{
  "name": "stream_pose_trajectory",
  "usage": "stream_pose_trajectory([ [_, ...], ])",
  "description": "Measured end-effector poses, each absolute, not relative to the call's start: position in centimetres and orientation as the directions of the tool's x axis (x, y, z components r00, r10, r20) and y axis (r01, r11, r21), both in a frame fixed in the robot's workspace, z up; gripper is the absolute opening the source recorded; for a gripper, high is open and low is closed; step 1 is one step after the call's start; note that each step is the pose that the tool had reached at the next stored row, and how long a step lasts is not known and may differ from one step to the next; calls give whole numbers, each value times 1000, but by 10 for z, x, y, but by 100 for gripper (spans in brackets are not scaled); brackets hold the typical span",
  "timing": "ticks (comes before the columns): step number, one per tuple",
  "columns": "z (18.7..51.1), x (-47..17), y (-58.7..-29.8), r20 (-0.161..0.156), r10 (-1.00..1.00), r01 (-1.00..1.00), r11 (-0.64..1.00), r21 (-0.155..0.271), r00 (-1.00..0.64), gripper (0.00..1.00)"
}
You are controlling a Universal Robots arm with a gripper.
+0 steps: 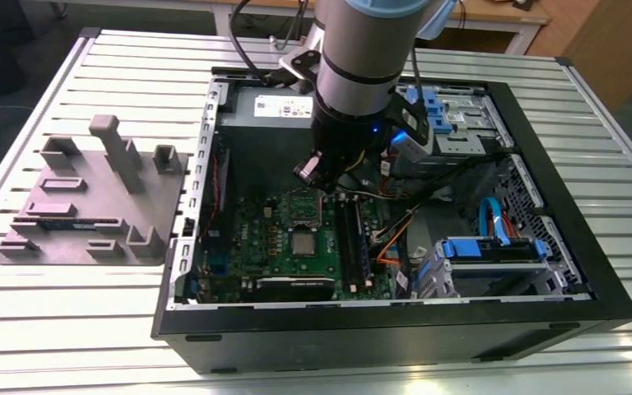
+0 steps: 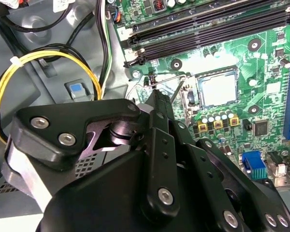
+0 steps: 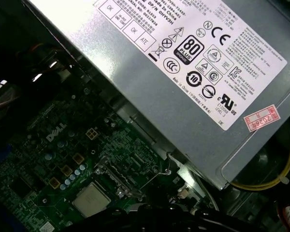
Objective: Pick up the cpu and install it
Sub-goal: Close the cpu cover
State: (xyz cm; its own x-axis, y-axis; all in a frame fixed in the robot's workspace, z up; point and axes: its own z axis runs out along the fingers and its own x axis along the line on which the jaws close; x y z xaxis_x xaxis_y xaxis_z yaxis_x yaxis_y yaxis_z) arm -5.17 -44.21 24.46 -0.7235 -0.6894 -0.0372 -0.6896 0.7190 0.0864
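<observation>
The cpu lies flat in the motherboard's socket with its silvery top up. It also shows in the second wrist view and the first wrist view. A thin wire lever runs along one side of the socket. My gripper hangs inside the open computer case, above the motherboard and a little farther back than the socket, apart from the cpu. In the second wrist view the black gripper points at the board beside the socket. Nothing is seen held in it.
The grey moulded tray sits on the slatted table at the exterior view's left, outside the case. The grey power supply with its white label stands close behind my arm. Yellow cables, memory slots and blue drive bays crowd the case.
</observation>
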Motion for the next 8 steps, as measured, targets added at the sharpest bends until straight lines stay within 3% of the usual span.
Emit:
stream_pose_trajectory([
  [8,245,-52,-447,-37,-691,-692,717,86,-722,10],
])
